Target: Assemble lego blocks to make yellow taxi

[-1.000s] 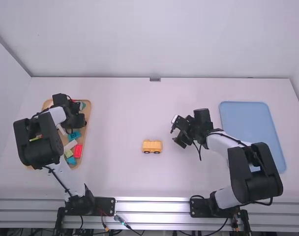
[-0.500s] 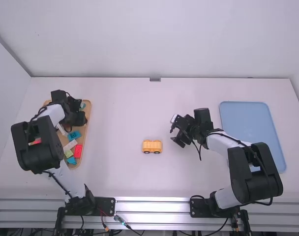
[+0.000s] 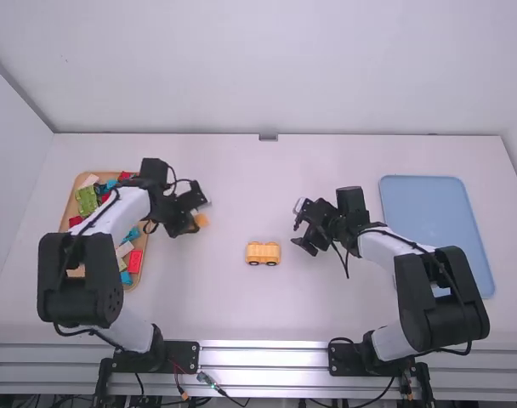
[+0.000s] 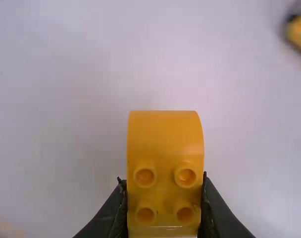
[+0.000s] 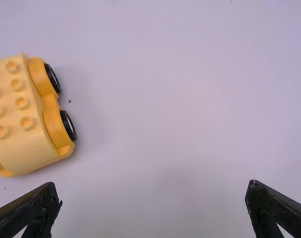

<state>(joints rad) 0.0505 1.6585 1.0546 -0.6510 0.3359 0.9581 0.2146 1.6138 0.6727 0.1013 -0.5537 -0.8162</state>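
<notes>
My left gripper (image 3: 196, 209) is over the table between the wooden tray and the yellow car base (image 3: 263, 253). In the left wrist view the left gripper (image 4: 163, 208) is shut on a yellow curved block (image 4: 165, 134) with several round studs, its fingers on either side. That yellow block (image 3: 202, 220) also peeks out at the gripper's tip in the high view. The car base (image 5: 22, 114), studded on top with black wheels, stands on the table left of my right gripper (image 3: 304, 229). In the right wrist view the right gripper (image 5: 153, 198) is open, nothing between its fingers.
At the far left lies a wooden tray (image 3: 155, 201) of mixed loose blocks, among them a green one (image 3: 87, 201) and a red one (image 3: 134, 261), partly under the left arm. A blue tray (image 3: 428, 204) lies at the right, partly covered by the right arm.
The left gripper has moved right, out from over the wooden tray, carrying the yellow curved block. The right arm has hardly moved, and the car base stays in place.
</notes>
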